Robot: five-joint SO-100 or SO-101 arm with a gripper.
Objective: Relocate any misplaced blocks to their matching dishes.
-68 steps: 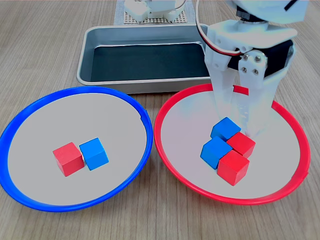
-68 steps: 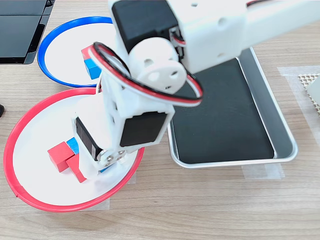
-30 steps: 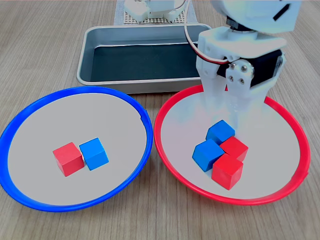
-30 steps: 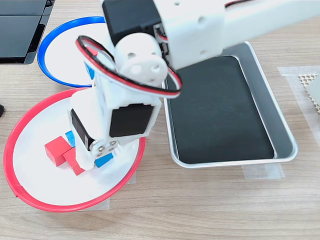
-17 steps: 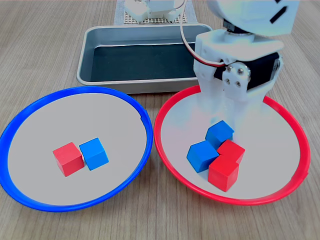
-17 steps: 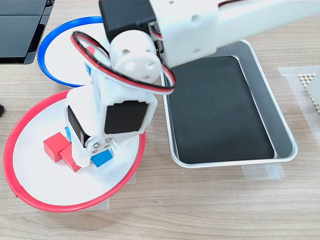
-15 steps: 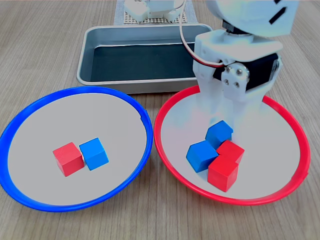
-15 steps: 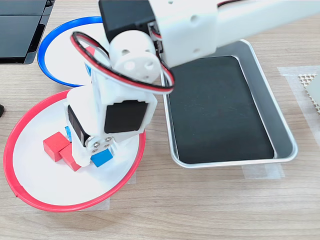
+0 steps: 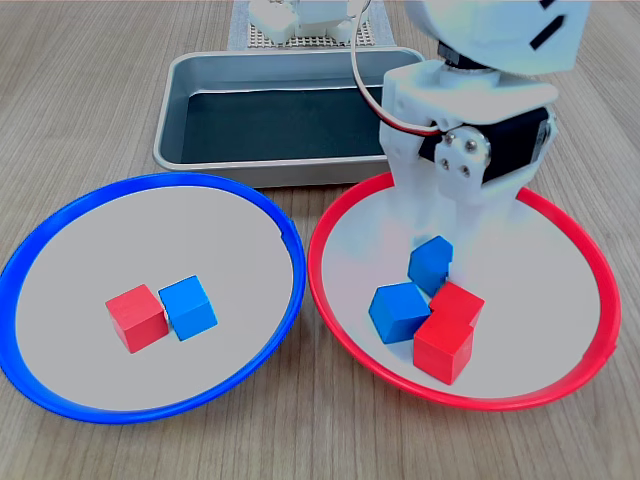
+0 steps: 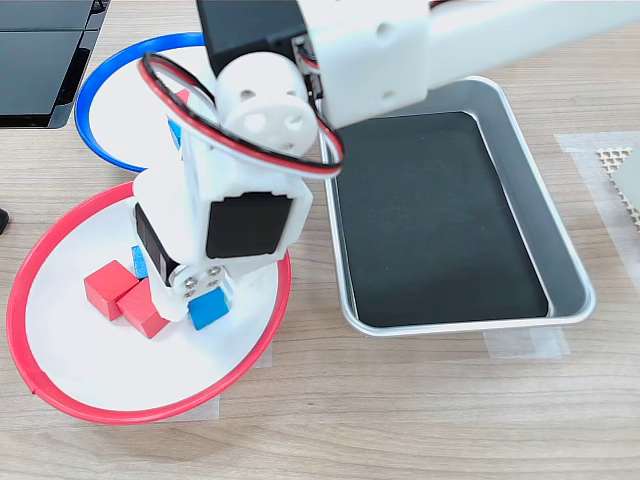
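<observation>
While the white robot pincer (image 9: 437, 262) is clamped on a small shiny blue cube (image 9: 430, 264), two red cubes (image 9: 450, 322) sit just beside it in the big round red-rimmed plate (image 9: 560, 385).

Hand (image 9: 440, 262) fingertips blurred — grip perhaps on blue cube (image 9: 430, 263).

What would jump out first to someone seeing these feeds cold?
The white arm fills both exterior views, its gripper down in the red-rimmed plate against one blue cube of a tight cluster: another blue cube and two red cubes. In the first exterior view's left, the blue-rimmed plate holds a red cube touching a blue cube. Behind both sits an empty metal tray.
</observation>
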